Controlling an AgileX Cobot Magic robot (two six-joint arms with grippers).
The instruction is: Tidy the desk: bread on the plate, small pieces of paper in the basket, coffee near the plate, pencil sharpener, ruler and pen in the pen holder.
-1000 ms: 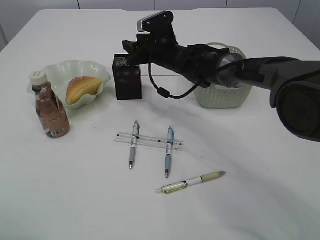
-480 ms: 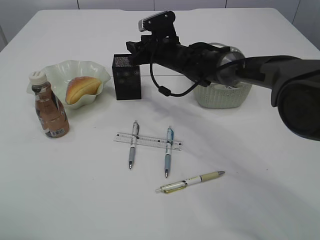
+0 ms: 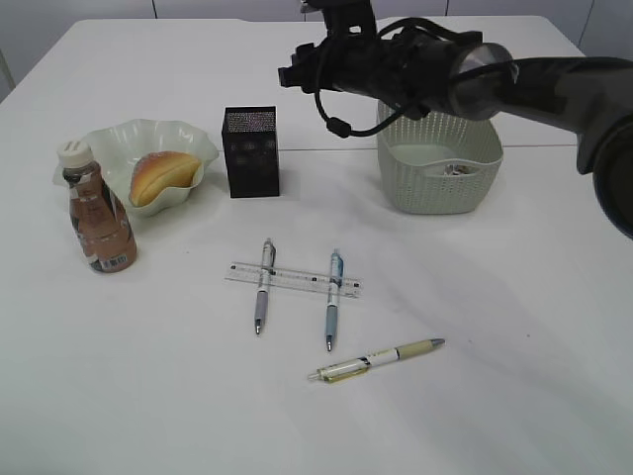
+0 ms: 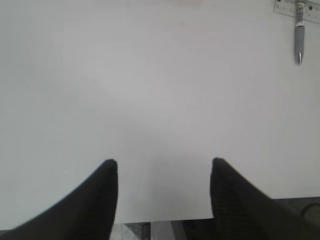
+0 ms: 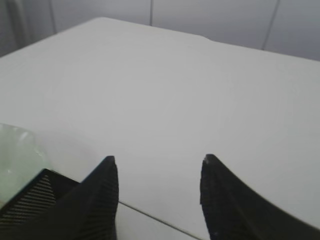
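My right gripper (image 3: 290, 75) hangs open and empty high above the table, up and to the right of the black mesh pen holder (image 3: 251, 151). In the right wrist view this gripper (image 5: 158, 159) shows bare table between its fingers, with the pen holder's corner (image 5: 27, 200) at lower left. The bread (image 3: 161, 175) lies on the wavy plate (image 3: 114, 139). The coffee bottle (image 3: 97, 213) stands next to the plate. A clear ruler (image 3: 294, 280) lies across two pens (image 3: 263, 297) (image 3: 333, 310), and a third pen (image 3: 381, 360) lies nearer. Small paper (image 3: 457, 168) sits in the basket (image 3: 440, 183). My left gripper (image 4: 163, 161) is open over bare table. The pencil sharpener is out of view.
The right arm (image 3: 465, 74) stretches over the basket from the right. In the left wrist view the ruler's end (image 4: 295, 7) and a pen tip (image 4: 299, 42) show at the top right, and the table's front edge (image 4: 165, 219) lies just under the fingers.
My right gripper has risen and drawn back to the right, away from above the pen holder. The things on the table have not moved.
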